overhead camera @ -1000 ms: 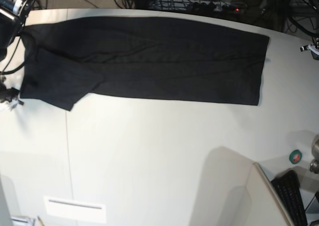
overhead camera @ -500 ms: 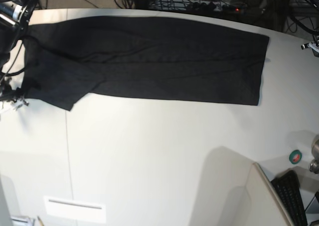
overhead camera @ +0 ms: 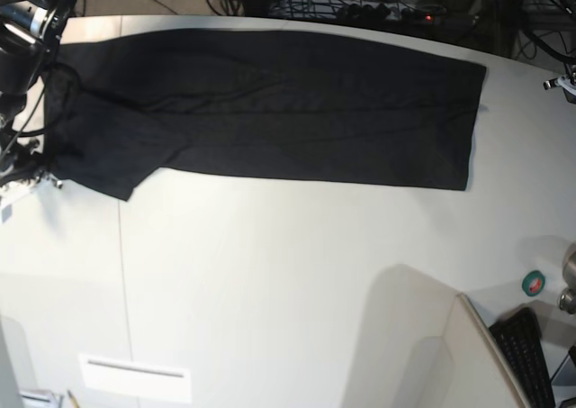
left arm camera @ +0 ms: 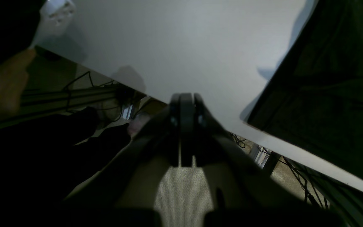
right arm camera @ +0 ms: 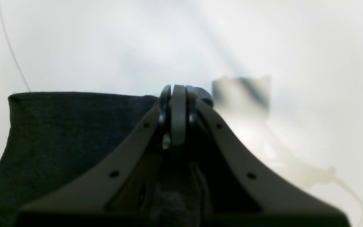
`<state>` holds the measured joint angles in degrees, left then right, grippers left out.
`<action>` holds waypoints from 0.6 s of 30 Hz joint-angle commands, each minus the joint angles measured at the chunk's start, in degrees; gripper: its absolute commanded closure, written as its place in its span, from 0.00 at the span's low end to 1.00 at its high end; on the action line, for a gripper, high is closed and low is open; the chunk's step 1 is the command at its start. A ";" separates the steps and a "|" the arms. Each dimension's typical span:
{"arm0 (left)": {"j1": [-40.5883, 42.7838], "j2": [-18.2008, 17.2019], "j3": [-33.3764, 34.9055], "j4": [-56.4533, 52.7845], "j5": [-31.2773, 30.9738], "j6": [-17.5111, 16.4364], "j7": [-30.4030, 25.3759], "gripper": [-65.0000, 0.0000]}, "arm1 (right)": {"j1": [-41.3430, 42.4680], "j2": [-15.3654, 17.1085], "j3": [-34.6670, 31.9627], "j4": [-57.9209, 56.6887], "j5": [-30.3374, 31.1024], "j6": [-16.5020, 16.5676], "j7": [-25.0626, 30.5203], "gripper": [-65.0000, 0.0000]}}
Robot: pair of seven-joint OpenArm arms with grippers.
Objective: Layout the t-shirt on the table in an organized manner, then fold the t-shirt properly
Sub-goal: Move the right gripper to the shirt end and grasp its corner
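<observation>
The black t-shirt [overhead camera: 270,102] lies folded into a long strip across the far half of the off-white table [overhead camera: 270,282], plain side up. Its sleeve end is at the left. My right gripper [right arm camera: 178,93] is at that sleeve's near-left corner [overhead camera: 54,169], its jaws pressed together on the edge of the dark cloth [right arm camera: 74,132]. My left gripper [left arm camera: 186,99] is shut with nothing in it. It hovers over the table's far right edge, a short way from the shirt's hem corner [left arm camera: 326,94]. Only its tip [overhead camera: 560,84] shows in the base view.
A green tape roll [overhead camera: 535,283] and a black keyboard [overhead camera: 531,358] sit at the near right beside a slanted white board [overhead camera: 468,354]. A white vent panel [overhead camera: 135,376] lies near the front left. A thin seam [overhead camera: 121,282] runs down the table. Cables crowd the floor behind.
My right gripper has slid right to the sleeve corner and shut on it. The sleeve's left edge has shifted slightly right. The left arm has stayed put.
</observation>
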<state>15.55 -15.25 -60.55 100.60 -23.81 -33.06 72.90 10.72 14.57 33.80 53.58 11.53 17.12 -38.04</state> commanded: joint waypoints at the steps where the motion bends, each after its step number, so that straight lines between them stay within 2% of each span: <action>1: 0.05 -1.06 -0.15 0.63 -0.14 -0.13 -0.60 1.00 | 1.10 1.39 0.44 1.58 0.29 0.24 -0.24 1.00; 6: -0.12 -1.24 -0.32 -4.38 -0.14 -0.13 -0.60 1.00 | -1.09 -1.25 0.44 11.43 0.29 0.33 -2.97 1.00; 12: -0.12 -1.94 -0.41 -4.82 -0.14 -0.13 -0.60 1.00 | -5.31 -4.15 0.53 23.21 0.29 0.33 -10.27 1.00; 18: -0.39 -2.03 -0.15 -4.82 -0.14 -0.13 -0.68 1.00 | -14.28 -9.95 0.53 37.71 0.29 0.33 -14.31 1.00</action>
<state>15.25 -15.88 -60.42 94.76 -23.73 -33.04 72.86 -4.08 3.66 34.11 90.21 11.64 17.45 -53.08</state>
